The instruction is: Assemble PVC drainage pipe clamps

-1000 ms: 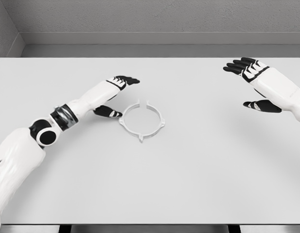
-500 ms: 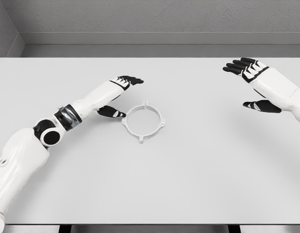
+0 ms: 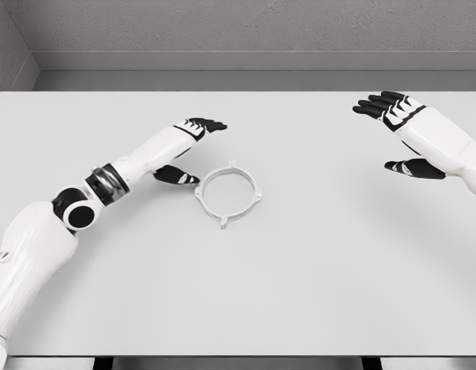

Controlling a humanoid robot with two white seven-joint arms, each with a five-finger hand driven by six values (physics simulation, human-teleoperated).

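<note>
A white ring-shaped pipe clamp (image 3: 229, 193) with small tabs around its rim lies flat on the white table (image 3: 299, 270), a little left of the middle. My left hand (image 3: 190, 150) hovers just left of it, fingers spread, the thumb tip next to the ring's left edge; whether they touch I cannot tell. It holds nothing. My right hand (image 3: 396, 135) is far to the right near the table's back edge, open and holding nothing.
The table ends at a grey back wall (image 3: 238, 31), with a side wall at the far left. No other parts or containers are in view.
The left hand has moved slightly rightward, and the clamp has shifted a little to the right with it. The right hand has hardly moved.
</note>
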